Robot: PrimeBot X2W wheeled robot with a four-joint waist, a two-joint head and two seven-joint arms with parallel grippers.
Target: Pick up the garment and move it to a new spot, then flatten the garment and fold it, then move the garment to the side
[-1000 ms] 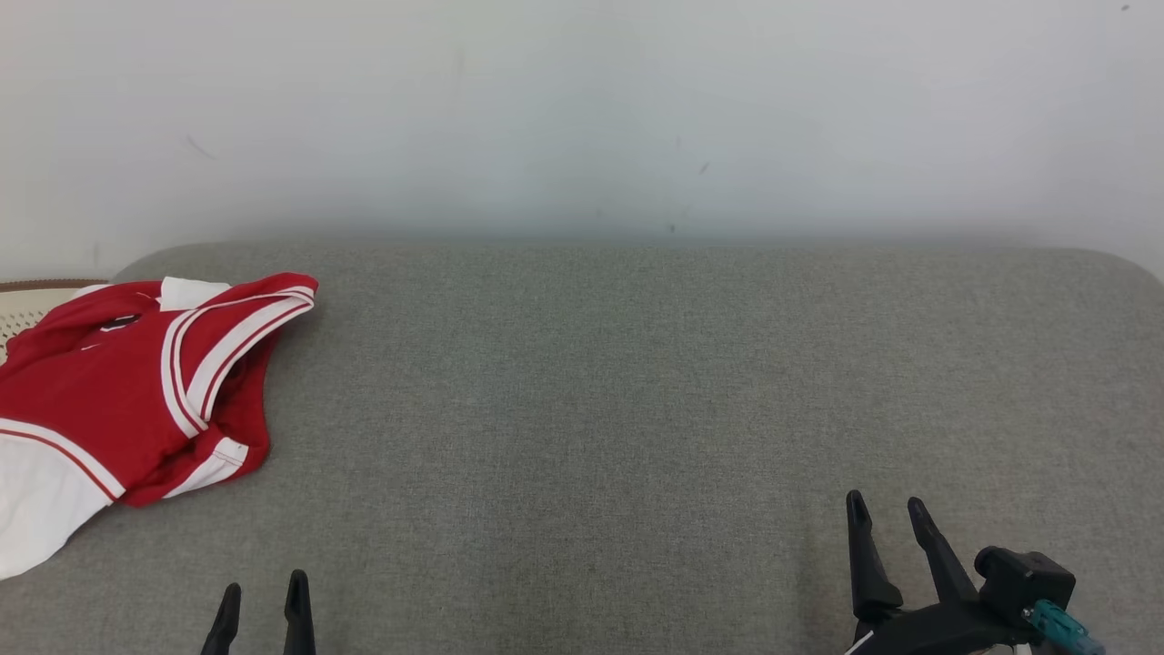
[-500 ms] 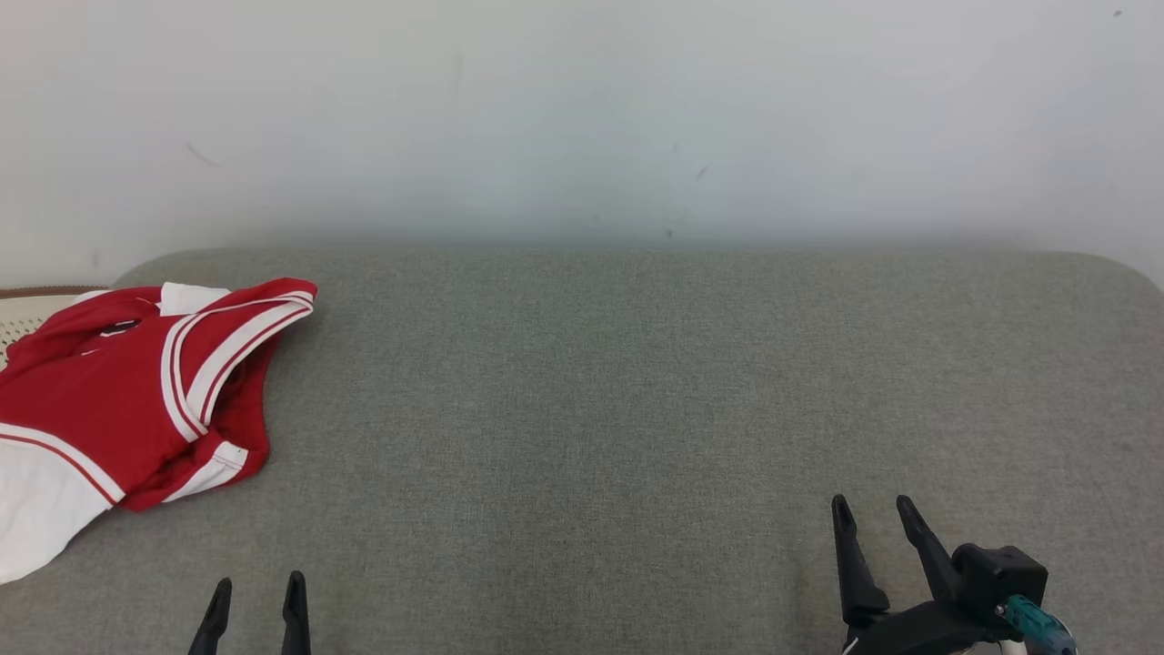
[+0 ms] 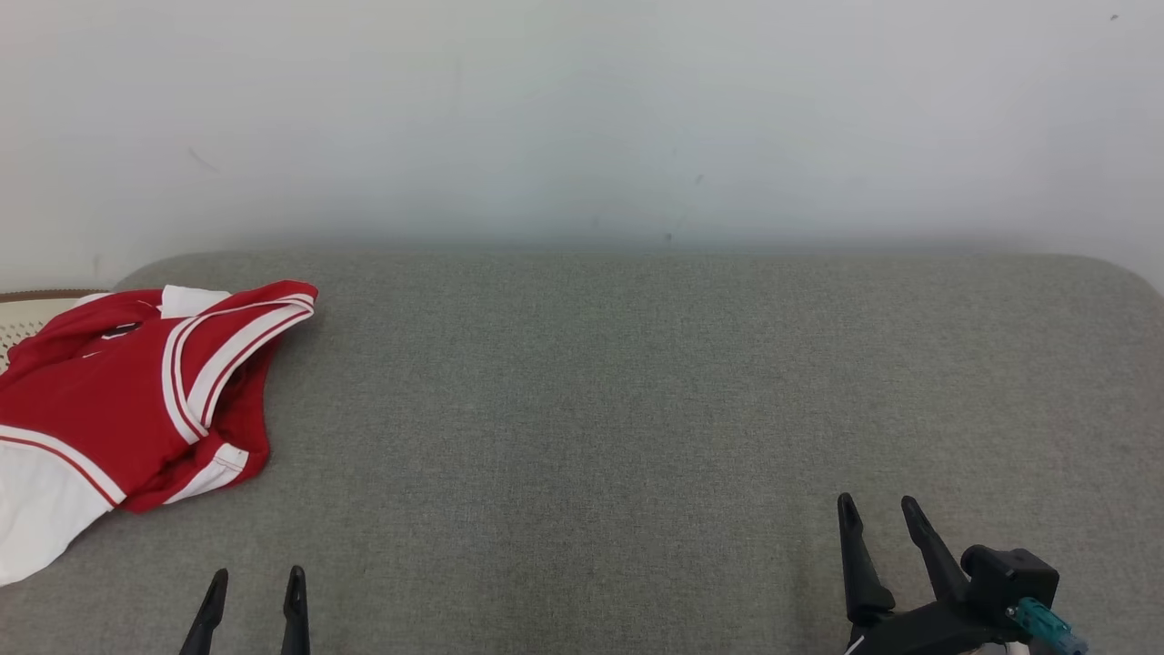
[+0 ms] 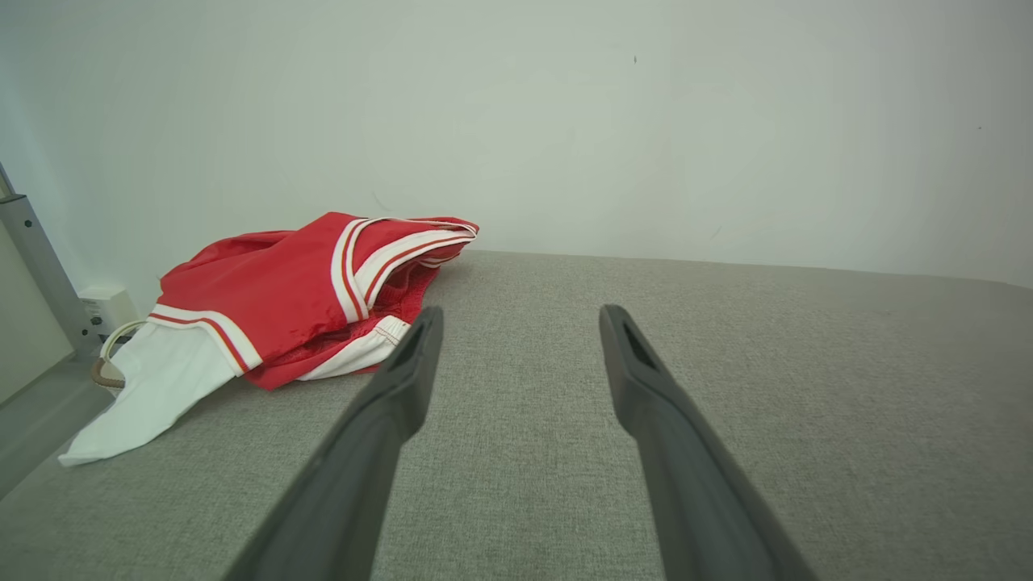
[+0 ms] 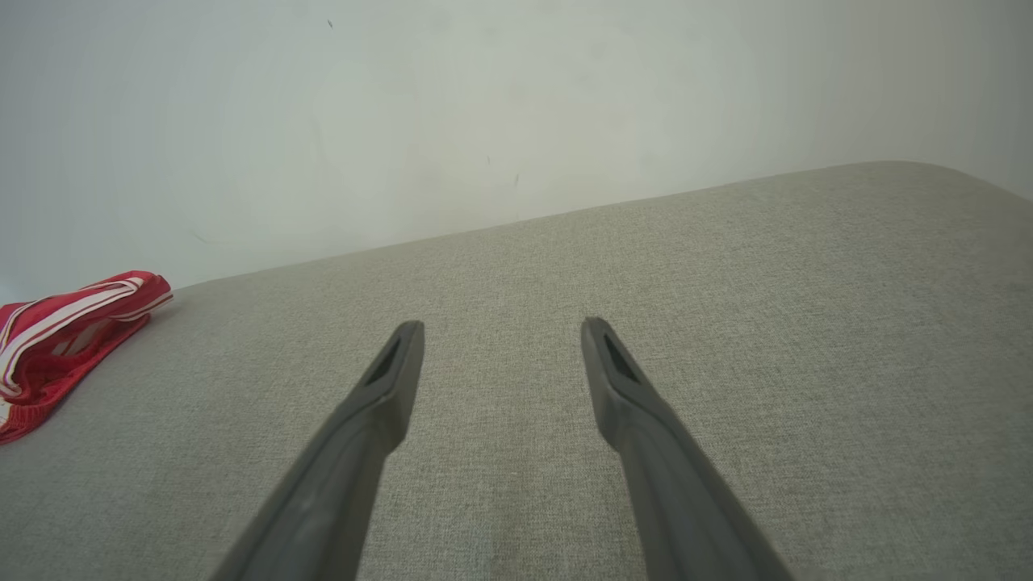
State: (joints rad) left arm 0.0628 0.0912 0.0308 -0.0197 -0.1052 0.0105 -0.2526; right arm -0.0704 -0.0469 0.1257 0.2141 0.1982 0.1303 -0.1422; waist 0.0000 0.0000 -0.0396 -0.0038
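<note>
Garment: The red-and-white garment (image 3: 118, 391) lies crumpled at the far left of the grey cushion (image 3: 591, 409). Its striped band is bunched up on its right side.
Garment's edges: From the left wrist view I see its white panel trailing out to the cushion's left edge. The red bulk sits further in, folded over itself.
Cushion's edges: The back edge runs along the wall and rounds off at both far corners. A pale woven thing (image 3: 27, 314) shows just past the left corner, partly behind the garment.
Open room: I have bare grey fabric from the garment's right side all the way across to the right corner.
Left gripper: The left gripper (image 3: 256, 575) sits low at the near edge, below and to the right of the garment and apart from it. Its fingers point toward the wall, spread wide with nothing between them.
Right gripper: The right gripper (image 3: 878, 500) is well away on the right over bare cushion. Its fingers are likewise parted and empty, leaning slightly left.
</note>
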